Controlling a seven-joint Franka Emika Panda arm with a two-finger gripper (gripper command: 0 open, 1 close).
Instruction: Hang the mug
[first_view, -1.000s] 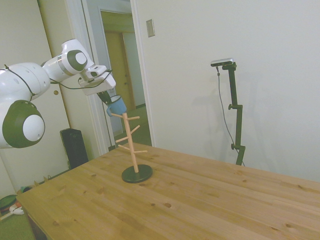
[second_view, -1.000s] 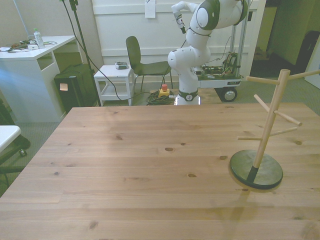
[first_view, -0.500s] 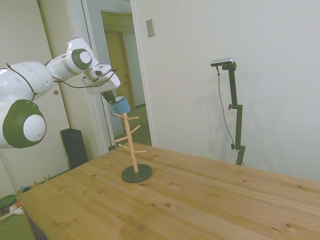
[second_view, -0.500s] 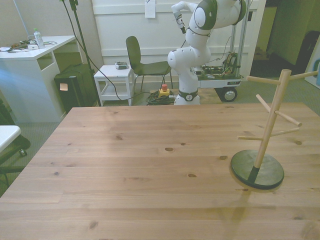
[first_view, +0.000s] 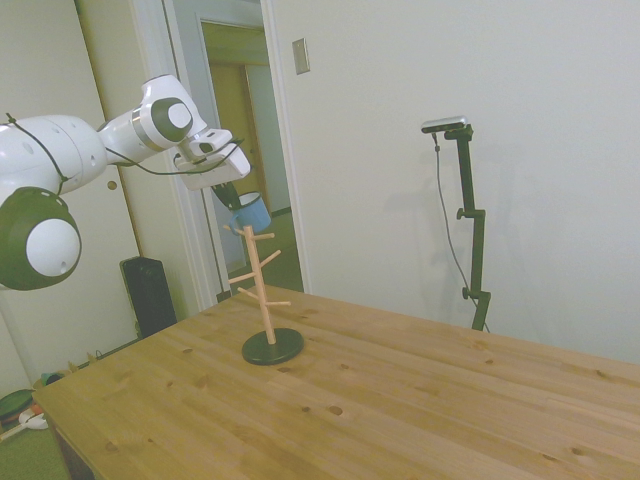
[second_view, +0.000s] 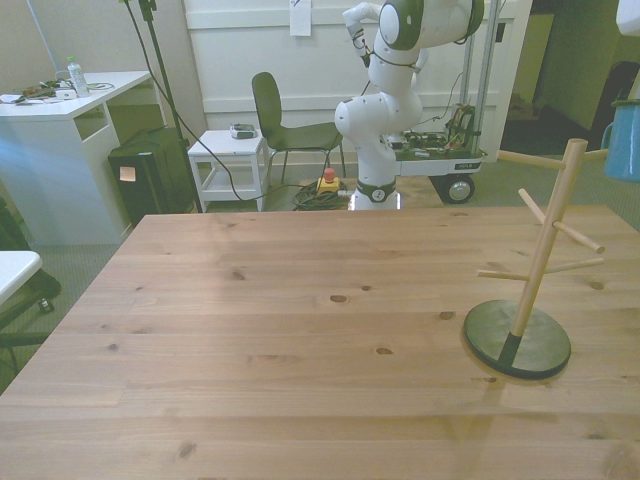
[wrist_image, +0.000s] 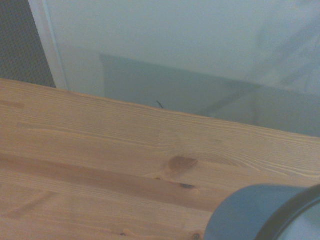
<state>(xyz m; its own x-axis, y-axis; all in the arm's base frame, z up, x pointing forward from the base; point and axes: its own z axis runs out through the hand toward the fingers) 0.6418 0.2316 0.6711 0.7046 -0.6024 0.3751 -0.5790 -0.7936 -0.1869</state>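
Side view shows the gripper (first_view: 237, 196) clenched on the mug (first_view: 250, 213), just above the wooden mug tree (first_view: 262, 290), at its 12 o'clock. Front view cuts the mug (second_view: 623, 140) at the frame edge; fingers hidden.

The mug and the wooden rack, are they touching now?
Cannot tell. In the side view the mug overlaps the rack top; the front view cuts it at the edge.

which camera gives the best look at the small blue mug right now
The side view: the small blue enamel mug shows whole, held by the gripper above the wooden peg stand. The front view crops it at its right edge; the wrist view shows a blurred part.
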